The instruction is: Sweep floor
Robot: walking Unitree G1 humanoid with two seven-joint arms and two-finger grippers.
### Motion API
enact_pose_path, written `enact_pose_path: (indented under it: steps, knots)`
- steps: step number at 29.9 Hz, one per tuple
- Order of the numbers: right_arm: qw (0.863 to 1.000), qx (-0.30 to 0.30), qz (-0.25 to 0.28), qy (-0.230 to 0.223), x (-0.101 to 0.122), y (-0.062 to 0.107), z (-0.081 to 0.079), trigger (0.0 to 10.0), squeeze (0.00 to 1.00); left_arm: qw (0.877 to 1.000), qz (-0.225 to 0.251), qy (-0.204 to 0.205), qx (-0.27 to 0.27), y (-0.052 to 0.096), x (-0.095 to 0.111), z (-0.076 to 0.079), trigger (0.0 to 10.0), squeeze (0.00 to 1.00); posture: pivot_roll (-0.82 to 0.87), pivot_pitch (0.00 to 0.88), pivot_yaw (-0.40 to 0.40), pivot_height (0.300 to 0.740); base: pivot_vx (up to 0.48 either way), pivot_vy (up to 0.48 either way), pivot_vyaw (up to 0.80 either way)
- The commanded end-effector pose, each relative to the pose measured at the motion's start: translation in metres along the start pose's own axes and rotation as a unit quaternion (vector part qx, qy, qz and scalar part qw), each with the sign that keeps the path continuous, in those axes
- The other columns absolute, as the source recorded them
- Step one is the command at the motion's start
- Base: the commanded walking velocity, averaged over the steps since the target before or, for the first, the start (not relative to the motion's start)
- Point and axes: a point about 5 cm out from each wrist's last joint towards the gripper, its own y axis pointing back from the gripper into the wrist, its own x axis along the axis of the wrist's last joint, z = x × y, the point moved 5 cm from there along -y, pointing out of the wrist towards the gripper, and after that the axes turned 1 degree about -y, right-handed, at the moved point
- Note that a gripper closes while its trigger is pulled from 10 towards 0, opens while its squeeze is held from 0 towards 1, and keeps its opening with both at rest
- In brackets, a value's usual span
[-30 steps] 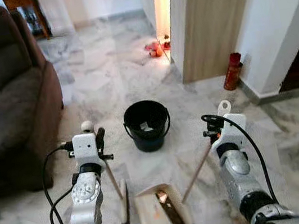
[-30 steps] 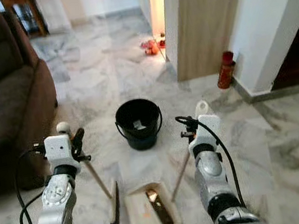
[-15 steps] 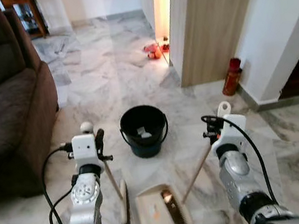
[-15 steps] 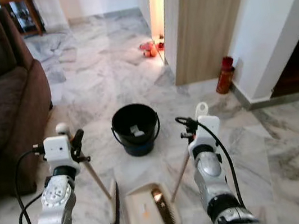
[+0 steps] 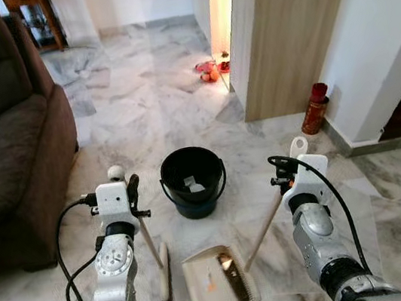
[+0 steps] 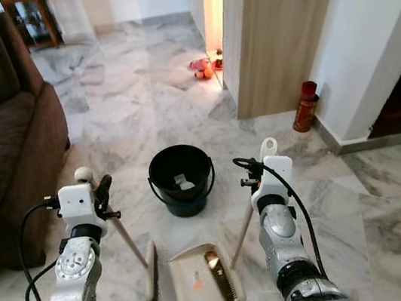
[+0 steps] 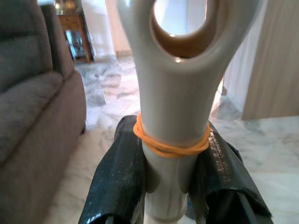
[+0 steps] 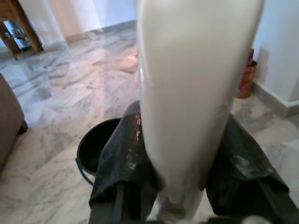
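Note:
My left gripper (image 5: 130,198) is shut on the cream handle of a broom (image 5: 152,244), whose dark bristle head (image 5: 164,280) rests on the marble floor. In the left wrist view both black fingers (image 7: 120,179) clamp the handle (image 7: 173,107) below an orange rubber band. My right gripper (image 5: 287,176) is shut on the long wooden handle (image 5: 264,224) of a beige dustpan (image 5: 216,289), which lies on the floor between my arms with a few scraps in it. The right wrist view has the fingers (image 8: 125,158) closed around the handle's white top (image 8: 194,88).
A black bucket (image 5: 192,182) with a pale scrap inside stands just ahead, between the arms. A brown sofa (image 5: 1,144) fills the left side. A wooden cabinet (image 5: 282,38), a red canister (image 5: 315,108) by the wall and small red things (image 5: 208,70) lie to the right and ahead.
The whole view has shifted a little as the camera moved, and the bucket now lies slightly lower in view. Both grippers keep their hold; the broom and dustpan have moved forward with me.

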Motion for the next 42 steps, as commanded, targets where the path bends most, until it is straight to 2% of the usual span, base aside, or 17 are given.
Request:
enact_pose_path:
  steps: [1,18,42]
  knots:
    - [1.0,-0.007,0.026,-0.01,0.015,-0.004,0.005,10.0,0.0,1.0,0.029,0.005,-0.005,-0.005,0.015,0.006,10.0,0.0,0.11,0.0,0.001,0.74,0.311,0.0,0.0]
    - [1.0,-0.004,0.026,-0.011,0.015,-0.005,0.003,10.0,0.0,0.999,0.03,0.006,-0.007,-0.005,0.016,0.007,10.0,0.0,0.1,0.0,0.004,0.74,0.308,0.0,0.0]
    - [0.998,0.027,0.054,0.007,0.025,-0.004,-0.012,10.0,0.0,1.0,0.03,0.001,-0.009,-0.005,0.015,0.005,10.0,0.0,0.09,0.0,0.015,0.74,0.0,0.0,0.0]
